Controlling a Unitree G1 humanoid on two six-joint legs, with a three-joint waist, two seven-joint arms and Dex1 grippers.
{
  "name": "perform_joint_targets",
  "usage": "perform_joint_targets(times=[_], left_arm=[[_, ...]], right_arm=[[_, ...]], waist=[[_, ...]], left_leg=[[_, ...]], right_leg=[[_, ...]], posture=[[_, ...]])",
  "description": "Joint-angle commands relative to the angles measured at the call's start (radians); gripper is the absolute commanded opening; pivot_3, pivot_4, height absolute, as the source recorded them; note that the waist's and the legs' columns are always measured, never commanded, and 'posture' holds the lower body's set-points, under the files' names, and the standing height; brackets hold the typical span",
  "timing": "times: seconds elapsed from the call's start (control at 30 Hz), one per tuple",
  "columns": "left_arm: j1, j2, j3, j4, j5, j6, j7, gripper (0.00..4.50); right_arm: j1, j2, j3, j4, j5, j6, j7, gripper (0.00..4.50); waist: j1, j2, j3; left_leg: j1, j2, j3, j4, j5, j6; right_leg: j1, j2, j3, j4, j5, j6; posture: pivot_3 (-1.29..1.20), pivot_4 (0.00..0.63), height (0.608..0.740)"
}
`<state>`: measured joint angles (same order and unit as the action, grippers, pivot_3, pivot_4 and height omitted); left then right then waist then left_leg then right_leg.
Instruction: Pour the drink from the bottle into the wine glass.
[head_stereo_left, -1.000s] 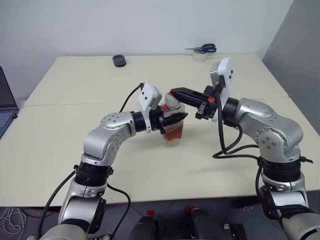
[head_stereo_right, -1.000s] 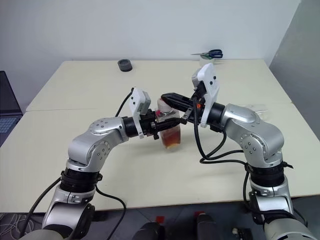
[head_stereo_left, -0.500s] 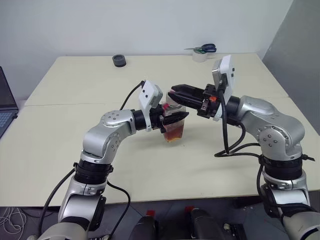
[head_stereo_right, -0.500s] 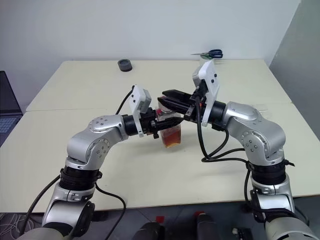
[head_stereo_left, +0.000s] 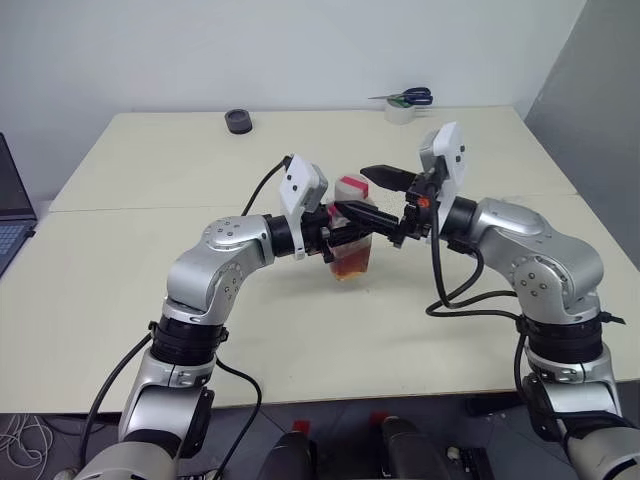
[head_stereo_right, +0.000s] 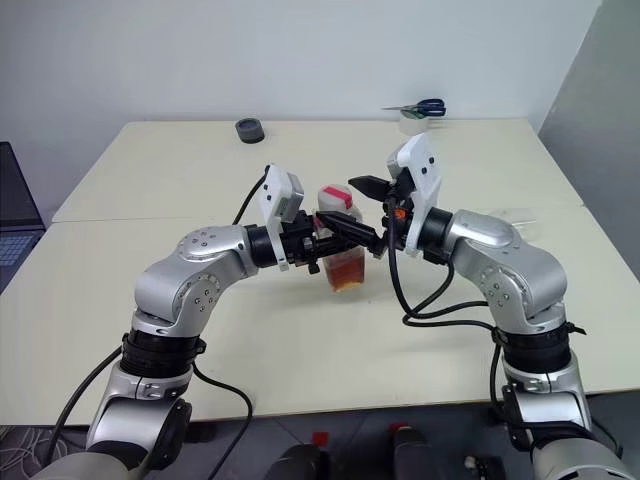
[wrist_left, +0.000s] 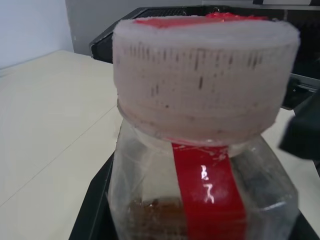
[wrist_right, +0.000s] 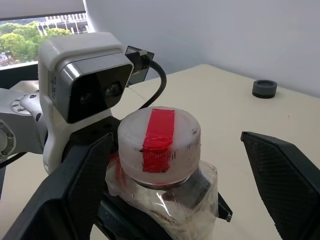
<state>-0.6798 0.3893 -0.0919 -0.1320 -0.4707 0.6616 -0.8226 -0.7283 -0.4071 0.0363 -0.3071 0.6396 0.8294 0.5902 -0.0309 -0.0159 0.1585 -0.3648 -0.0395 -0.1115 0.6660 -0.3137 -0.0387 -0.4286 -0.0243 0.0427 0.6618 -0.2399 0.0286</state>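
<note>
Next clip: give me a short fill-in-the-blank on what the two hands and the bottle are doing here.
1. The left hand is shut on the ____.
2. The right hand is ____, its fingers either side of the cap.
3. The cap is still ____ the bottle.
4. The drink fills the bottle's ____ part.

Missing words: bottle; open; on; lower

We seem to be in a plain lab or office test room; a wide cream table (head_stereo_left: 150, 250) stands against a bare white wall (head_stereo_left: 250, 50), with a grey partition (head_stereo_left: 590, 90) to one side; on the far edge lie blue-handled scissors (head_stereo_left: 410, 96) on a roll of tape (head_stereo_left: 402, 111), and a small dark ring (head_stereo_left: 238, 121); a laptop's corner (head_stereo_left: 12, 215) shows at the left; loose cables (head_stereo_left: 25, 435) trail on the floor below.
</note>
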Motion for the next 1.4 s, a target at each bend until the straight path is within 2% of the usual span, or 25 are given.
perform_joint_targets(times=[0.03, 0.13, 0.2, 0.27, 0.4, 0.43, 0.6, 0.67, 0.9, 1.03, 1.3, 1.4], left_arm=[[-0.023, -0.005, 0.016, -0.033, -0.015, -0.032, -0.007, 1.74], [-0.016, -0.004, 0.016, -0.034, -0.014, -0.037, -0.007, 1.74], [-0.015, -0.004, 0.015, -0.033, -0.014, -0.040, -0.007, 1.74], [-0.014, -0.004, 0.014, -0.036, -0.015, -0.039, -0.006, 1.74], [-0.008, -0.002, 0.014, -0.045, -0.019, -0.037, -0.006, 1.74], [-0.007, -0.002, 0.014, -0.046, -0.019, -0.036, -0.007, 1.74], [0.001, 0.008, 0.019, -0.055, -0.022, -0.032, -0.012, 1.74], [0.014, 0.034, 0.020, -0.085, -0.040, -0.013, -0.040, 1.74], [0.068, 0.174, 0.044, -0.265, -0.215, 0.112, -0.178, 1.74], [0.051, 0.223, 0.070, -0.343, -0.340, 0.178, -0.214, 1.74], [0.012, 0.244, 0.089, -0.303, -0.334, 0.170, -0.199, 1.74], [0.032, 0.258, 0.086, -0.279, -0.283, 0.129, -0.195, 1.74]], right_arm=[[-0.016, 0.006, -0.024, -0.021, 0.013, -0.020, 0.006, 4.37], [-0.010, 0.004, -0.023, -0.026, 0.019, -0.026, 0.018, 4.37], [-0.007, 0.009, -0.029, -0.025, 0.027, -0.025, 0.018, 4.01], [-0.005, 0.015, -0.037, -0.026, 0.038, -0.023, 0.018, 3.48], [-0.007, 0.033, -0.053, -0.026, 0.048, -0.028, 0.007, 2.04], [-0.009, 0.036, -0.055, -0.025, 0.052, -0.028, 0.005, 1.90], [-0.019, 0.048, -0.065, -0.021, 0.066, -0.030, 0.007, 1.90], [-0.029, 0.026, -0.049, -0.013, 0.068, -0.040, 0.057, 1.90], [-0.118, -0.086, 0.029, 0.057, 0.121, -0.033, 0.402, 1.90], [-0.183, -0.097, 0.084, 0.105, 0.136, -0.025, 0.551, 1.90], [-0.196, -0.108, 0.052, 0.137, 0.109, -0.028, 0.555, 1.90], [-0.163, -0.139, -0.010, 0.115, 0.147, 0.028, 0.503, 2.92]], waist=[[0.000, 0.000, 0.000], [0.000, 0.000, 0.000], [0.000, 0.000, 0.000], [0.000, 0.000, 0.000], [0.000, 0.000, 0.000], [0.000, 0.000, 0.000], [0.000, 0.000, 0.000], [-0.001, 0.000, 0.000], [-0.002, 0.000, 0.001], [-0.002, 0.000, 0.001], [-0.001, 0.000, 0.001], [0.000, 0.000, 0.001]], left_leg=[[0.000, 0.000, 0.000, 0.000, 0.000, 0.000], [0.000, 0.000, 0.000, 0.000, 0.000, 0.000], [0.000, 0.000, 0.000, 0.000, 0.000, 0.000], [0.000, 0.000, 0.000, 0.000, 0.000, 0.000], [0.000, 0.000, 0.000, 0.000, 0.000, 0.000], [0.000, 0.000, 0.000, 0.000, 0.000, 0.000], [0.000, 0.000, 0.000, 0.000, 0.000, 0.000], [0.000, 0.000, 0.000, 0.000, 0.000, 0.000], [0.000, 0.000, 0.000, 0.000, 0.000, 0.000], [0.001, 0.000, -0.001, 0.000, 0.000, 0.001], [0.001, 0.000, -0.001, 0.000, 0.000, 0.000], [0.001, 0.000, -0.001, 0.000, 0.000, 0.000]], right_leg=[[0.000, 0.000, 0.000, 0.000, 0.000, 0.000], [0.000, 0.000, 0.000, 0.000, 0.000, 0.000], [0.000, 0.000, 0.000, 0.000, 0.000, 0.000], [0.000, 0.000, 0.000, 0.000, 0.000, 0.000], [0.000, 0.000, 0.000, 0.000, 0.000, 0.000], [0.000, 0.000, 0.000, 0.000, 0.000, 0.000], [0.000, 0.000, 0.000, 0.000, 0.000, 0.000], [0.000, 0.000, 0.000, 0.000, 0.000, 0.000], [0.000, 0.000, 0.000, 0.000, 0.000, 0.000], [0.001, 0.000, -0.001, -0.001, 0.000, 0.000], [0.002, 0.000, -0.002, -0.002, 0.000, 0.000], [0.002, 0.000, -0.002, -0.002, 0.000, 0.000]], posture=[[0.00, 0.150, 0.740], [0.00, 0.150, 0.740], [0.00, 0.150, 0.740], [0.00, 0.150, 0.740], [0.00, 0.150, 0.740], [0.00, 0.150, 0.740], [0.00, 0.150, 0.740], [0.00, 0.150, 0.740], [0.00, 0.150, 0.740], [0.00, 0.150, 0.740], [0.00, 0.150, 0.740], [0.00, 0.150, 0.740]])
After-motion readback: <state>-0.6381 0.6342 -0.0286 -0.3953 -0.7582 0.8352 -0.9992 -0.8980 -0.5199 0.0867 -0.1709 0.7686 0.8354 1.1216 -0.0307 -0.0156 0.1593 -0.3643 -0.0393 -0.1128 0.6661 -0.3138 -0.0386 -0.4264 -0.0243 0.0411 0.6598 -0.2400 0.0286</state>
